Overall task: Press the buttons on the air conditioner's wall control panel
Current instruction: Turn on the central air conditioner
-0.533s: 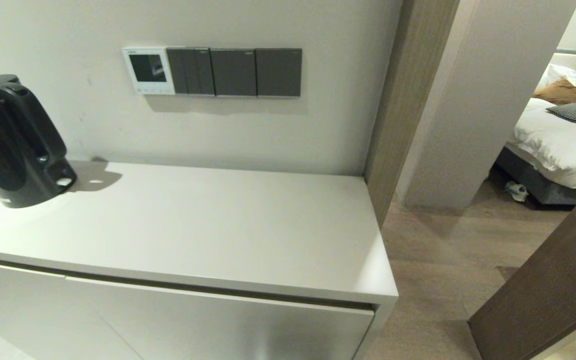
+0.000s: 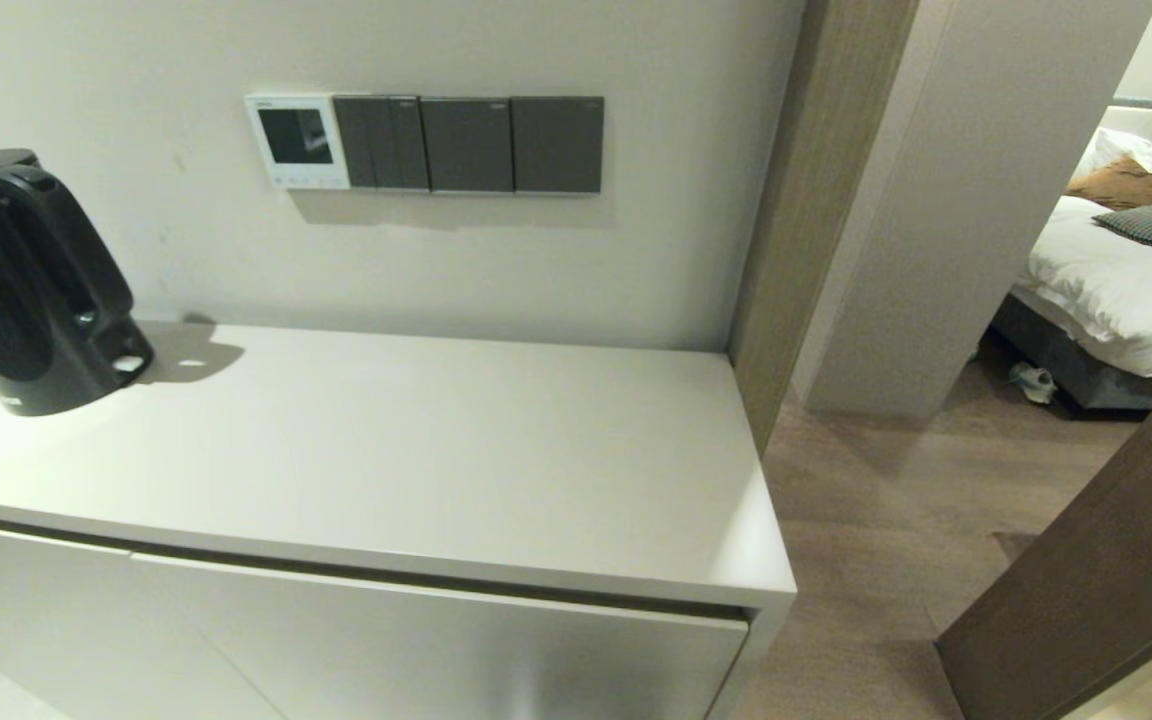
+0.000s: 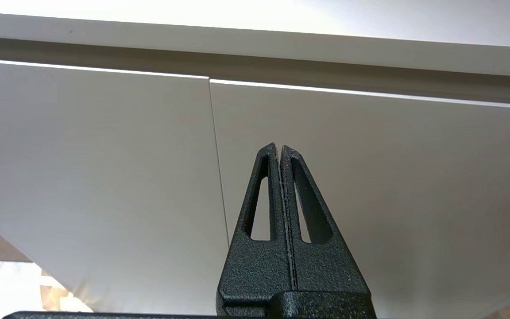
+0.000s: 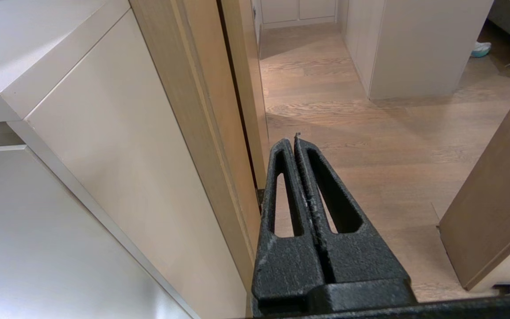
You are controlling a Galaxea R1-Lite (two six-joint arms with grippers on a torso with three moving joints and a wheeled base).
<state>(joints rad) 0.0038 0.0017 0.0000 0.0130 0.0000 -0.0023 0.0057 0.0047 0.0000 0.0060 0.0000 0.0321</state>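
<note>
Wall control panel: I see the small white panel (image 2: 297, 141) on the wall above the worktop (image 2: 416, 450), its screen dark, at the left end of a row with three dark grey switch plates (image 2: 468, 144) touching its right edge.
Buttons: the tiny pale keys (image 2: 302, 181) run along the panel's bottom strip; I cannot tell them apart one by one.
Left hand: my left hand (image 3: 279, 148) has its fingers pressed together and holds nothing; it points at the pale cabinet doors (image 3: 104, 155) below the worktop's edge, well away from the panel.
Right hand: my right hand (image 4: 291, 139) is also closed on nothing, low beside the cabinet's end, over the wooden floor (image 4: 370, 133).
Head view: neither arm shows there.
Kettle: a black kettle (image 2: 21, 280) stands on the worktop's far left, near the wall.
Doorway: a bed (image 2: 1126, 270) shows beyond, to the right.
</note>
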